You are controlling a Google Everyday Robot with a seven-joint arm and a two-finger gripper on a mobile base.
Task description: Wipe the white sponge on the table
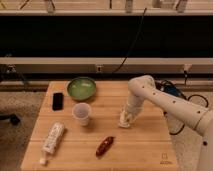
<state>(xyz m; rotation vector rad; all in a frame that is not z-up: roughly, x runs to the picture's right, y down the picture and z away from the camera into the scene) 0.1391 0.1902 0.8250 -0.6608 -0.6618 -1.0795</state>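
Observation:
My gripper points down at the right-middle of the wooden table, at the end of the white arm that reaches in from the right. A small white patch at its tip, resting on the table surface, looks like the white sponge. The gripper covers most of it, and gripper and sponge blend together in white.
A green bowl sits at the back. A black phone lies at the back left. A white cup stands left of the gripper. A white tube lies front left. A red chili-shaped object lies front centre.

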